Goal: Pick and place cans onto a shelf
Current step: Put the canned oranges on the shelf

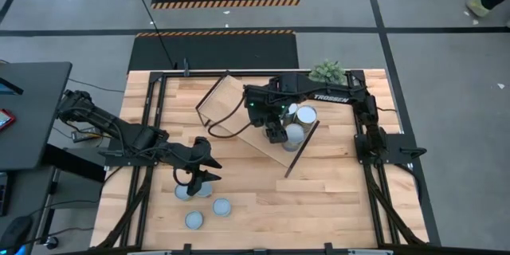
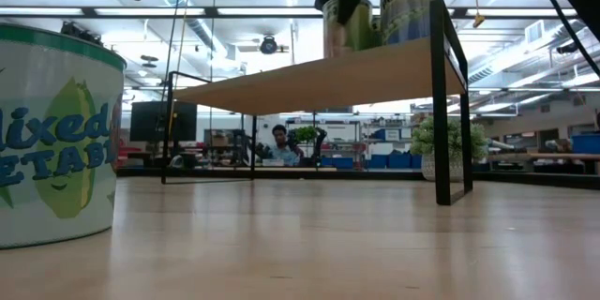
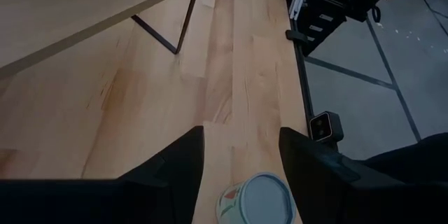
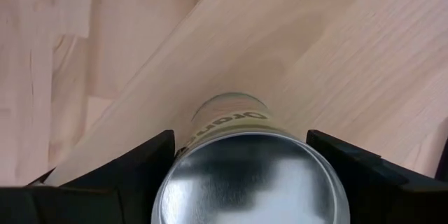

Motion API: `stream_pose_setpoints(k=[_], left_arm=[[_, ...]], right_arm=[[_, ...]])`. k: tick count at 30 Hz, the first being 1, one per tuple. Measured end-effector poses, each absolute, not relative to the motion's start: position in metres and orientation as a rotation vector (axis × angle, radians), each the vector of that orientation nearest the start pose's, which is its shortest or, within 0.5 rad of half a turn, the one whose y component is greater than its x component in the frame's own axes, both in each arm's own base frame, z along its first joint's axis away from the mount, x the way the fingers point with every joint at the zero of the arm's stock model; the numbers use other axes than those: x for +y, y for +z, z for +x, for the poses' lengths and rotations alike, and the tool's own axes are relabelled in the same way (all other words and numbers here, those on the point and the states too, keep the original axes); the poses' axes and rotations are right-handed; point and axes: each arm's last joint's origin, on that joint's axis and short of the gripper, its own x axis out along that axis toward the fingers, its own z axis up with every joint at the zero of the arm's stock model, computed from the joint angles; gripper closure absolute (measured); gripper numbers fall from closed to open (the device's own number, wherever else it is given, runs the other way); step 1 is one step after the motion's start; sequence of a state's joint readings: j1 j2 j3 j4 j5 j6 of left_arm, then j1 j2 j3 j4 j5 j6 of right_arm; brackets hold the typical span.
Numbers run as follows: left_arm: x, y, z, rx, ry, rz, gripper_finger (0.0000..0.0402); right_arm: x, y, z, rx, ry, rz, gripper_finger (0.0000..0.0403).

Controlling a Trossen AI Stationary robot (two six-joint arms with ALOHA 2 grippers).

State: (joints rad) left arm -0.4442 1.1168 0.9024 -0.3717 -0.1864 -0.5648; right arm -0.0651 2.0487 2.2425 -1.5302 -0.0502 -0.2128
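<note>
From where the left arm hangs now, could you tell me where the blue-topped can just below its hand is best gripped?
Grip the blue-topped can across its round side wall, coming straight down from above. It stands upright on the table, lid up, and the left hand hovers over it with fingers open wide enough to straddle it. A neighbouring can stands right beside it, so the fingers likely have little room there.

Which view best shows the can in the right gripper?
The right wrist view: the can fills the frame between the right gripper's fingers, over the shelf. The high view mostly hides it under the arm; the low view shows its side; the left wrist view misses it.
</note>
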Motion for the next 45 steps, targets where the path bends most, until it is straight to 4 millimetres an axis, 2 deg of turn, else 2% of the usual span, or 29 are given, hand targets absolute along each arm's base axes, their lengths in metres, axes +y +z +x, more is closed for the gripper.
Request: stream_pose_setpoints(k=[19, 32, 41, 45], left_arm=[[-0.097, 0.294, 0.216, 0.609, -0.085, -0.365, 0.0209], [-0.097, 0.294, 0.216, 0.609, -0.085, -0.366, 0.0209], [-0.097, 0.294, 0.216, 0.611, -0.085, -0.363, 0.0209], [-0.091, 0.3, 0.205, 0.611, -0.09, -0.369, 0.0209]], right_arm=[[-0.016, 0.349, 0.388, 1.367, 0.151, -0.11, 0.0079], [-0.016, 0.347, 0.389, 1.379, 0.131, -0.09, 0.0008], [-0.015, 0.347, 0.389, 1.378, 0.104, -0.06, 0.0006], [-0.015, 0.348, 0.39, 1.37, 0.085, -0.039, 0.0004]])
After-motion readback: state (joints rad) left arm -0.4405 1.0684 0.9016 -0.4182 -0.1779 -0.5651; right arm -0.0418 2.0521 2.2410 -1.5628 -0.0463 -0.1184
